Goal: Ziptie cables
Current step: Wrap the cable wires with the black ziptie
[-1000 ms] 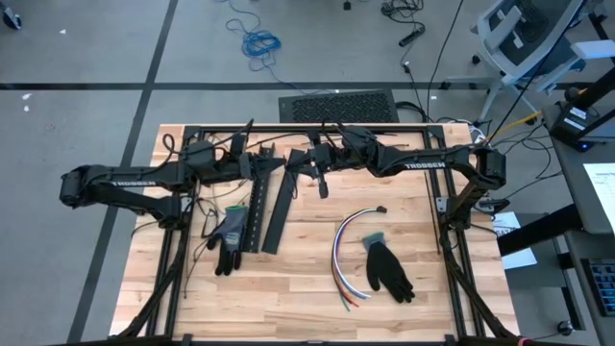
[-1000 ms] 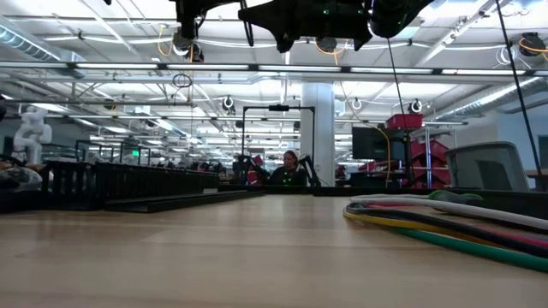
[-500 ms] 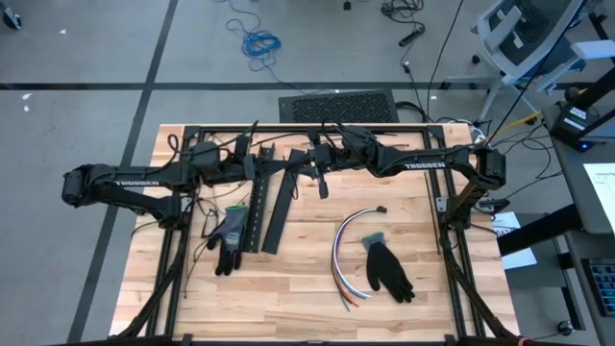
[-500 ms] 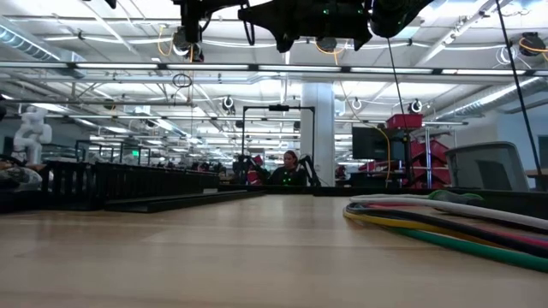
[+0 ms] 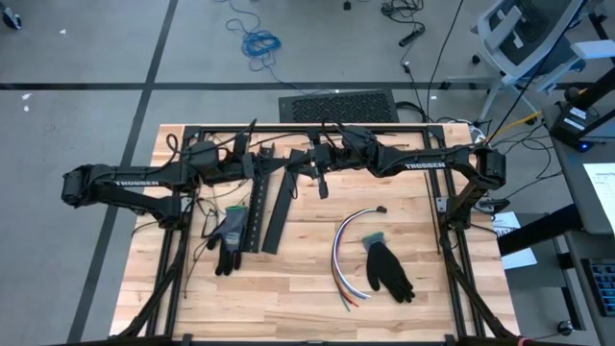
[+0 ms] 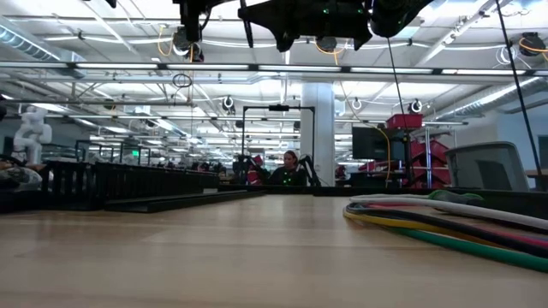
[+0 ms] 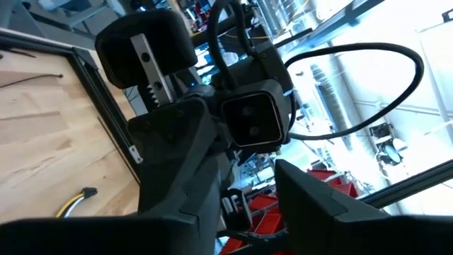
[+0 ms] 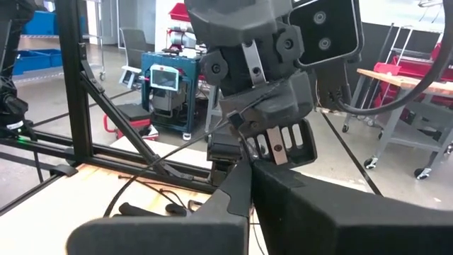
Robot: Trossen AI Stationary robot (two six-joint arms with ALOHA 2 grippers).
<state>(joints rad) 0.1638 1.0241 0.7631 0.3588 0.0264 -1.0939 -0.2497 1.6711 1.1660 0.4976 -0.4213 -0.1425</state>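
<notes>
Risk of a fumbled handover at the tabletop's far edge — left gripper (image 5: pixel 258 156) jaws indeterminate, right gripper (image 5: pixel 320 171) shut — with the cables (image 5: pixel 344 252) untouched near the front-right edge.

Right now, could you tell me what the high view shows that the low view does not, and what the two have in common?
Only the high view shows the two black gloves whole, and both arms meeting near the table's far edge, with the left gripper and right gripper there. Only the low view shows the room behind and a seated person. Both show the wooden table, the black slotted strip, and the cables lying untouched.
</notes>
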